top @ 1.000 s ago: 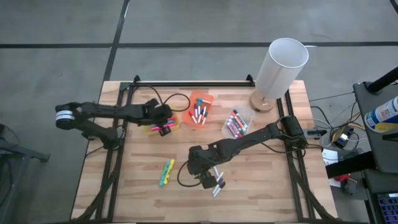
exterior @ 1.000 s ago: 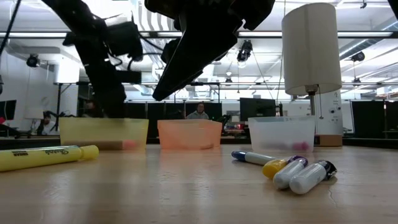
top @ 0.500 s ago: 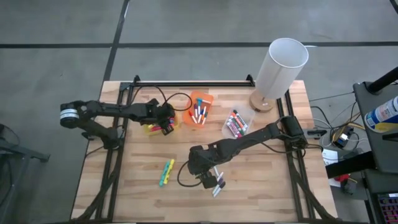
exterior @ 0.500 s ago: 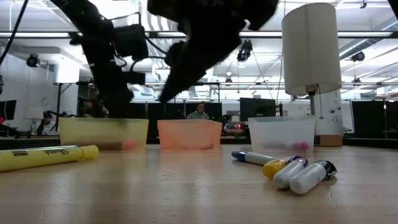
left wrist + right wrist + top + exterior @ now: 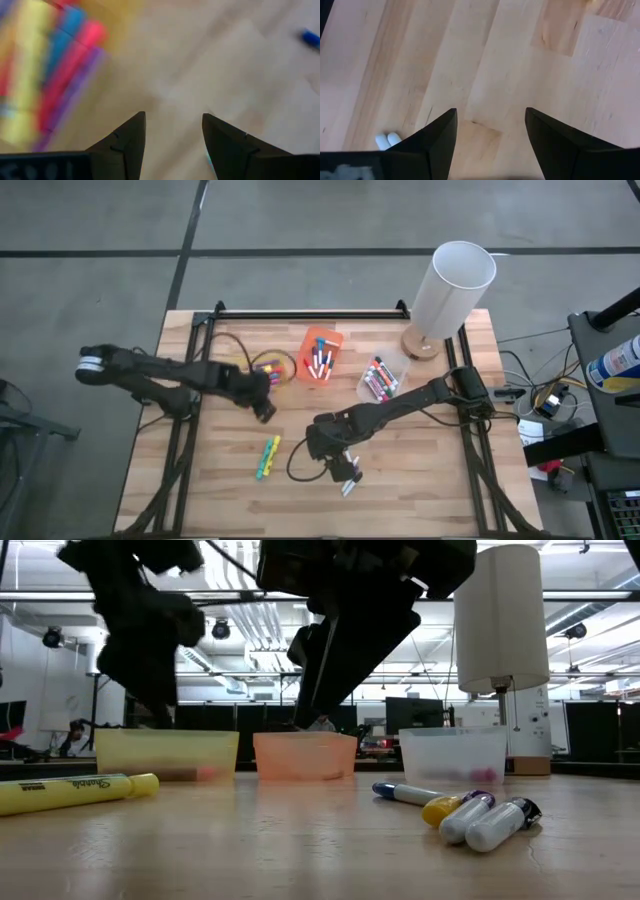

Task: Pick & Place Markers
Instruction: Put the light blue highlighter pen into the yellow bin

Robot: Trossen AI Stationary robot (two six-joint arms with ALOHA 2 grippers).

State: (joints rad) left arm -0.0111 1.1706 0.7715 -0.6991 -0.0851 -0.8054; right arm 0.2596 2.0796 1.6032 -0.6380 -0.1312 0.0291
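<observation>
We see the wooden surface (image 5: 420,480) first, with a tall white lamp (image 5: 452,288) at its far right corner. Along the far side sit three bins: a yellow bin (image 5: 270,366), an orange bin (image 5: 321,354) and a clear bin (image 5: 382,379). Each already holds markers, so we judge the sorting well along but not finished.

What is left lies loose on the surface: a small cluster of yellow and green markers (image 5: 267,457) near the left middle, and a few pale markers (image 5: 347,483) nearer the front, just beside our right hand (image 5: 343,470).

Our left hand (image 5: 263,409) hovers over bare wood, just in front of the yellow bin, with its fingers wide and nothing between them. Our right hand is also spread wide and empty, low over the wood by the pale markers. We judge that each hand has one loose group close by to pick from.

The high view gives us the layout and the contents of the bins. The low view shows what it cannot: the loose markers lie flat, a yellow highlighter (image 5: 75,792) at the left and the pale ones (image 5: 480,819) at the right, with the bins' walls behind them. The left wrist view shows blurred pink, blue and yellow markers (image 5: 55,75) off to one side of the open fingers. The right wrist view shows only bare wood between its fingers and two white marker tips (image 5: 387,141) beside one finger.
</observation>
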